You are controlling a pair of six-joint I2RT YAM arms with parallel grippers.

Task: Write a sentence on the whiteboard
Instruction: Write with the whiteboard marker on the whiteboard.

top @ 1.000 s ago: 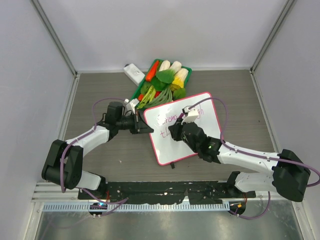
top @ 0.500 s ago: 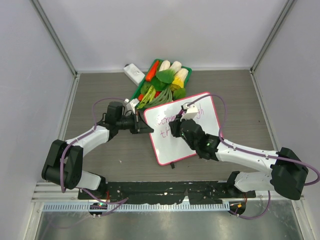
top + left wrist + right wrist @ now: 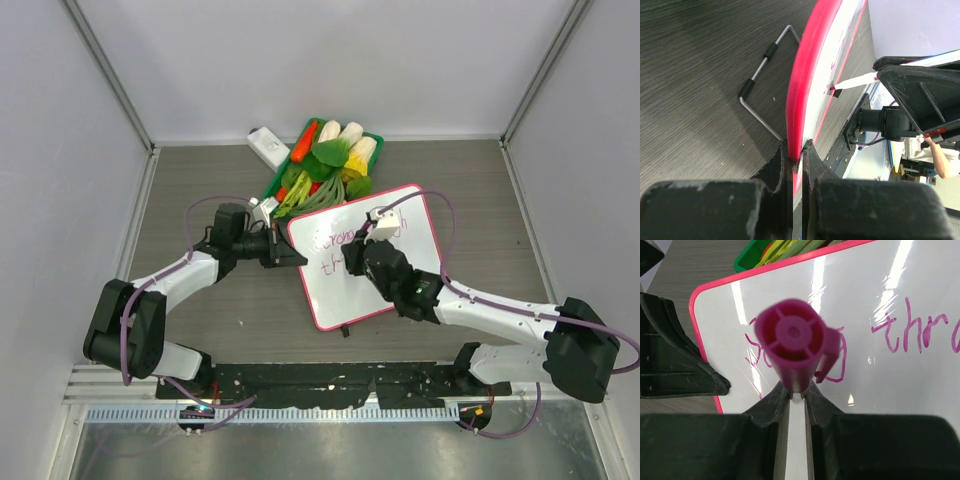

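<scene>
The whiteboard (image 3: 335,295) lies tilted on the table, white with a pink-red rim. The sentence (image 3: 328,243) is in magenta letters in two lines, partly hidden by my right arm. My left gripper (image 3: 297,258) is shut on the board's left edge; in the left wrist view the gripper (image 3: 796,150) pinches the red rim (image 3: 800,90). My right gripper (image 3: 353,262) is shut on a magenta marker (image 3: 792,342) and holds it over the board (image 3: 865,390). The letters "thro" (image 3: 915,335) show there. The marker tip (image 3: 836,90) is at the board's face.
A green basket of vegetables (image 3: 325,165) stands just behind the board. A small white block (image 3: 267,146) lies left of it. A wire stand (image 3: 765,60) is under the board. Enclosure walls stand at the back and on both sides.
My right gripper has shifted a little over the board with the marker. The left arm and the board have stayed put.
</scene>
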